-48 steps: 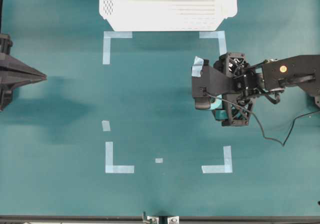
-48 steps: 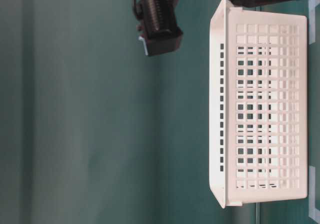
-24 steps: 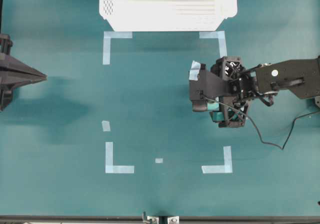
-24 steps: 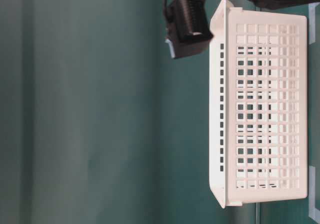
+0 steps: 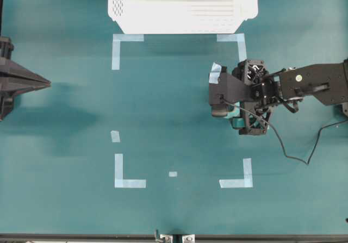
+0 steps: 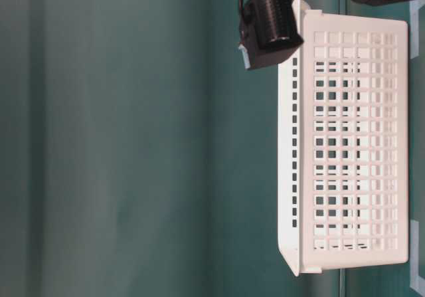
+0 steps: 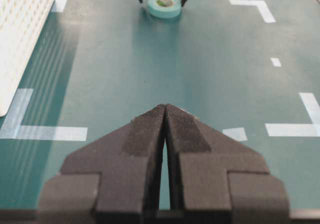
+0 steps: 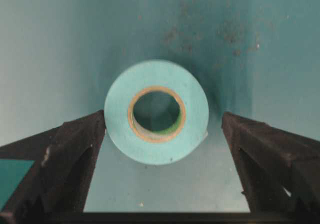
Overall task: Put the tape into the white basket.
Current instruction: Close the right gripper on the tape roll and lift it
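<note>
Lowering since a second ago, my right end effector (image 8: 162,129) now straddles the small mint-green ring of tape (image 8: 156,110), fingers spread wide; whether one touches its side, I cannot tell. It lies flat on the teal desk (image 5: 163,107), well apart from the white perforated plastic basket (image 5: 182,6). My left end effector (image 7: 165,129) sits closed, open desk between.

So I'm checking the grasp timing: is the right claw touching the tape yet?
Cannot tell. In the right wrist view the open right claw straddles the tape; one finger meets or just overlaps its edge in the image, the other shows a gap.
</note>
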`<state>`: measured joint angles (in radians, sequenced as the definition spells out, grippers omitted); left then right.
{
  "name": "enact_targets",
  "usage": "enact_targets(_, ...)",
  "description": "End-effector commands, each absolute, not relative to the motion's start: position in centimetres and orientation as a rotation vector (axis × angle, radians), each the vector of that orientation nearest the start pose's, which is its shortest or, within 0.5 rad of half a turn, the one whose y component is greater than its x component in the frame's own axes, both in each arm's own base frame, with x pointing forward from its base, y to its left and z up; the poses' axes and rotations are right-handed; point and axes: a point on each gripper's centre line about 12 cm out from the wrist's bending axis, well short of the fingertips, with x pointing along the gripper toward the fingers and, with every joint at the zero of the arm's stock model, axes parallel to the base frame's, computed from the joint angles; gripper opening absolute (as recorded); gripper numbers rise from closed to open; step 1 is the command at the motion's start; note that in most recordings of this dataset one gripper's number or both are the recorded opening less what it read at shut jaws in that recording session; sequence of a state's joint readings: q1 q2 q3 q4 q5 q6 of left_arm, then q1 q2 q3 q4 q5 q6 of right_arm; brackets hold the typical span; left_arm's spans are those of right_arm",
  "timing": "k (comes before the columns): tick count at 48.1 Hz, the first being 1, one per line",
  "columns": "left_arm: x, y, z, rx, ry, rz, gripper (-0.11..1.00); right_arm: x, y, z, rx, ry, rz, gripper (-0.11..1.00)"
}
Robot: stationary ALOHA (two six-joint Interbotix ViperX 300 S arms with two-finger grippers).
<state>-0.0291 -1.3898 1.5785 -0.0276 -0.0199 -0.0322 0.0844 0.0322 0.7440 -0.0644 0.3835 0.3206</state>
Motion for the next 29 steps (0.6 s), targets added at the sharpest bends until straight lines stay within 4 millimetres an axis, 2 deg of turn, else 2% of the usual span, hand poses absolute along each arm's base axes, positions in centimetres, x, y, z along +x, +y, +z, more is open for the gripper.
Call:
enact_targets(1, 12.81, -0.40, 16.78, -0.057, 0.159, -0.027, -0.11, 33.47, 2.61, 11.18, 0.171, 1.118, -0.090, 0.98)
enact_targets(24, 12.79, -0.40, 16.68, -0.059, 0.156, -0.026, -0.11, 33.83, 2.69, 10.47, 0.162, 1.131, -0.086, 0.98)
enact_targets(29, 12.79, -0.40, 16.70, -0.059, 0.154, -0.026, -0.11, 34.07, 2.71, 10.69, 0.155, 1.126, -0.080, 0.93)
